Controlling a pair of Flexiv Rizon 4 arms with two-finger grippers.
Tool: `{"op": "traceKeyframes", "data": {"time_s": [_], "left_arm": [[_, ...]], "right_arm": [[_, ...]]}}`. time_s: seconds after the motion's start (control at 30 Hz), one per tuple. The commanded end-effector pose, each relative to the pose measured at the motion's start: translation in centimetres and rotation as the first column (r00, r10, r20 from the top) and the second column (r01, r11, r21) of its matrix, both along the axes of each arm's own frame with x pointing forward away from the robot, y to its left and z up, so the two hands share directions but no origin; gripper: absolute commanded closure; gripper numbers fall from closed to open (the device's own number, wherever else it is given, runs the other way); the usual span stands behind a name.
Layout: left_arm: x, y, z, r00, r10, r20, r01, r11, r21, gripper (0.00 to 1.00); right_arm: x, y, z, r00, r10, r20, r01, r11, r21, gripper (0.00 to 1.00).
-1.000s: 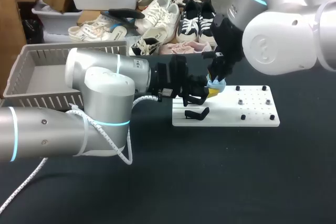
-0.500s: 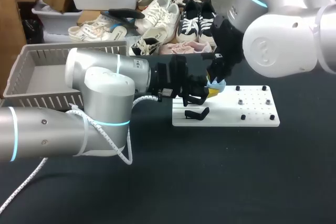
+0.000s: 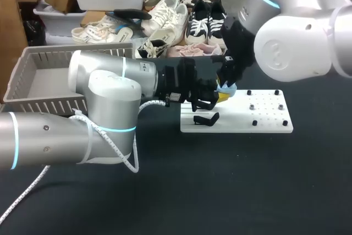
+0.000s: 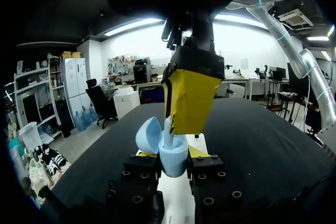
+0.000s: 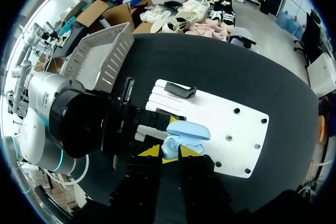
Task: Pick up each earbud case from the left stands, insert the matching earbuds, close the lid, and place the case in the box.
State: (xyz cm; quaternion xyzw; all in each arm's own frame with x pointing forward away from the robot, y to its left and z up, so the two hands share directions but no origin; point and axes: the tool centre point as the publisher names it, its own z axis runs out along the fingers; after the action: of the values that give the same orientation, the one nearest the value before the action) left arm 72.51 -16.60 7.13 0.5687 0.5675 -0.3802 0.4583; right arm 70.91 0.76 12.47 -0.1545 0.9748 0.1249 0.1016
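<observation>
A light-blue earbud case [image 4: 174, 157] with its lid [image 4: 148, 135] swung open sits upright between my left gripper's [image 4: 173, 162] fingers, which are shut on it. My right gripper [image 4: 190, 100] hangs straight over the case, its yellow tips closed on a pale-blue earbud [image 4: 168, 129] that reaches down into the case. In the right wrist view the case [image 5: 181, 142] lies just ahead of my right gripper [image 5: 169, 156]. In the head view the two grippers meet at the case [image 3: 226, 88], above the left end of the white stand plate [image 3: 242, 125].
A black angled bracket [image 3: 207, 119] lies on the plate's left part; small black pegs [image 3: 254, 123] dot its right part. A grey slatted box [image 3: 52, 75] stands at the table's left. Dark table surface lies in front of the plate.
</observation>
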Motion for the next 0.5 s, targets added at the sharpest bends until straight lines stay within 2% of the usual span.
{"op": "traceKeyframes", "data": {"time_s": [0.03,0.5], "left_arm": [[-0.08,-0.02,-0.07,1.000,0.004,0.003,-0.004,1.000,-0.003,1.00],[-0.08,-0.02,-0.07,1.000,0.004,0.003,-0.004,1.000,-0.003,1.00]], "right_arm": [[0.15,0.19,-0.07,1.000,0.001,-0.003,-0.001,1.000,-0.008,1.00],[0.19,-0.07,-0.48,1.000,-0.003,-0.014,0.002,1.000,-0.020,1.00]]}}
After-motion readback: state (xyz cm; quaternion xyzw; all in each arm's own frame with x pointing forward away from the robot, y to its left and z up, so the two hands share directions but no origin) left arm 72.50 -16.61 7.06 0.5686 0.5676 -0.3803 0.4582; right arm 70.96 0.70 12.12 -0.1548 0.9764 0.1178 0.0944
